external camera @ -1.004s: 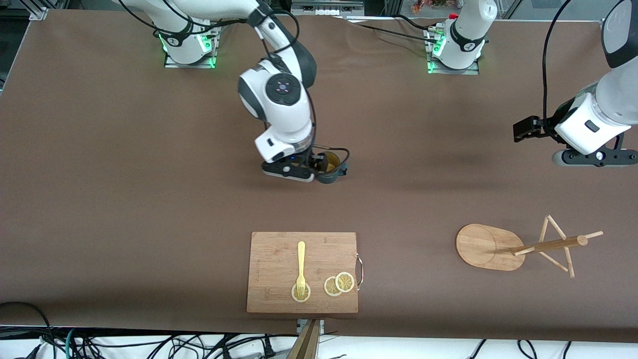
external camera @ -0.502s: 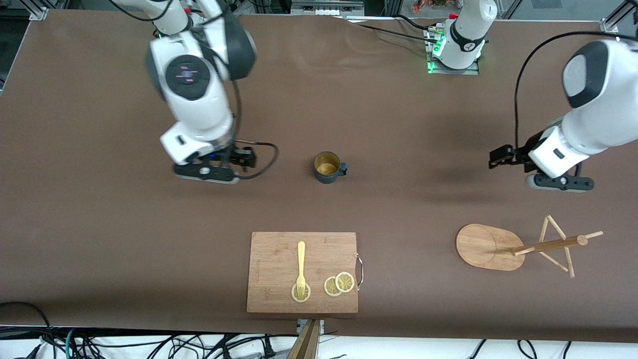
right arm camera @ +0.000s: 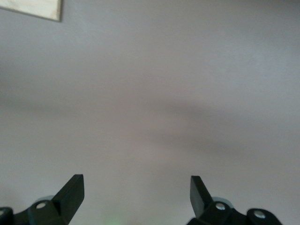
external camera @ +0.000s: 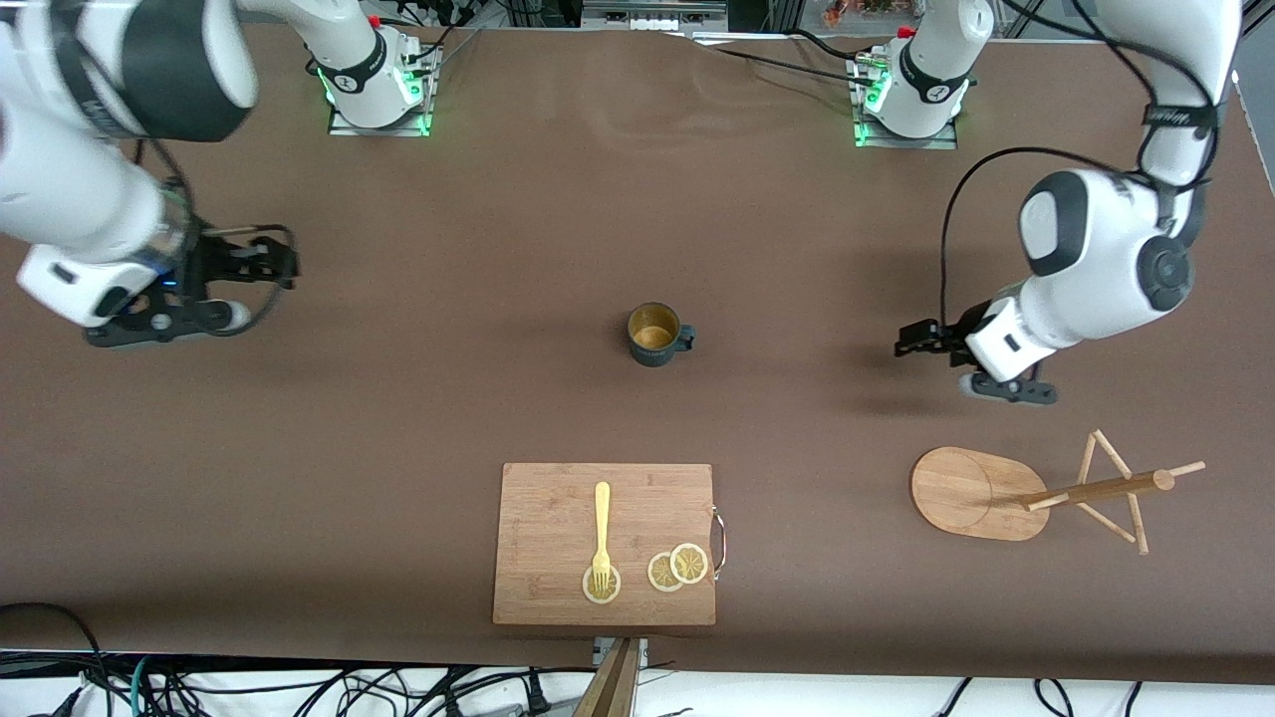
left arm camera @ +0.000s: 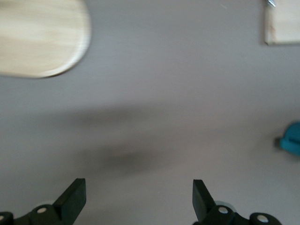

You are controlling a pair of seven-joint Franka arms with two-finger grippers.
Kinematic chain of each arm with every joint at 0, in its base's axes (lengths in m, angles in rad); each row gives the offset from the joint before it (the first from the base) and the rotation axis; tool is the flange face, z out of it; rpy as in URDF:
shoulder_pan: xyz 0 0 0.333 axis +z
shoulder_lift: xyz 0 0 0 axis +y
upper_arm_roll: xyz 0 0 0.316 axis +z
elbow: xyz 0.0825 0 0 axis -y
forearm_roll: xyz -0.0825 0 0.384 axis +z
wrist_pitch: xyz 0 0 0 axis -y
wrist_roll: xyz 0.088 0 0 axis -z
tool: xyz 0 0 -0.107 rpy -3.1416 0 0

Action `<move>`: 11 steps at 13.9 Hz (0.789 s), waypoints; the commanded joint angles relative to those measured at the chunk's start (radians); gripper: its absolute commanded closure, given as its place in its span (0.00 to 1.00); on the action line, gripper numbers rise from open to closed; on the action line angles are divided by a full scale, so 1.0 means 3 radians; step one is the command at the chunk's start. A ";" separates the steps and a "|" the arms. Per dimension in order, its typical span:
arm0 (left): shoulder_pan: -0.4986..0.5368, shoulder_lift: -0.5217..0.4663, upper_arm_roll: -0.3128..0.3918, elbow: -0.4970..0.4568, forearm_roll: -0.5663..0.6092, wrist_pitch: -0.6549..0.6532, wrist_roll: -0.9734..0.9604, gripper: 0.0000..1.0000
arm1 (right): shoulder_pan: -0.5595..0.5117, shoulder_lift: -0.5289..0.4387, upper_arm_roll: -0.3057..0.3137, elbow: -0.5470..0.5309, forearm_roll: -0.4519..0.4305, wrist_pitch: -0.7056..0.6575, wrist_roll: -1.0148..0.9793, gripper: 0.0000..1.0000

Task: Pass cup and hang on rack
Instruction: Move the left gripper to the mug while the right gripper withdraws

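Note:
The dark teal cup (external camera: 654,335) stands upright on the middle of the table, its ochre inside showing and its handle toward the left arm's end; an edge of it shows in the left wrist view (left arm camera: 293,140). The bamboo rack (external camera: 1094,490) stands on its oval base (external camera: 964,492) nearer the front camera, toward the left arm's end; the base shows in the left wrist view (left arm camera: 42,37). My left gripper (external camera: 911,341) (left arm camera: 139,197) is open and empty over bare table between cup and rack. My right gripper (external camera: 267,259) (right arm camera: 136,194) is open and empty over bare table at the right arm's end.
A rectangular bamboo cutting board (external camera: 558,518) with a metal handle lies nearer the front camera than the cup, with a yellow fork (external camera: 601,533) and lemon slices (external camera: 678,567) on it. Its corner shows in both wrist views (left arm camera: 283,23) (right arm camera: 33,8).
My right gripper let go of the cup and swung away to the right arm's end of the table. My left gripper moved in from the table's end toward the cup. The cup stayed put.

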 commanded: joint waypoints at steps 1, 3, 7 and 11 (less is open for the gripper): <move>0.0343 0.0176 -0.0331 0.0048 -0.0485 0.0050 0.1108 0.00 | 0.0039 -0.0081 -0.0254 -0.0053 0.0059 -0.0172 -0.0246 0.00; 0.0502 0.0345 -0.0429 0.0043 -0.1027 0.0035 0.1946 0.00 | 0.0034 -0.0076 -0.0352 -0.0048 0.0059 -0.0209 -0.0251 0.00; 0.0798 0.0682 -0.0719 0.0023 -0.1978 0.0029 0.3461 0.00 | 0.0029 -0.0009 -0.0342 0.0135 0.0049 -0.0193 -0.0205 0.00; 0.0855 0.0908 -0.0986 0.0017 -0.2587 0.0024 0.4606 0.00 | 0.0059 0.0016 -0.0321 0.0146 0.0095 -0.0158 -0.0190 0.00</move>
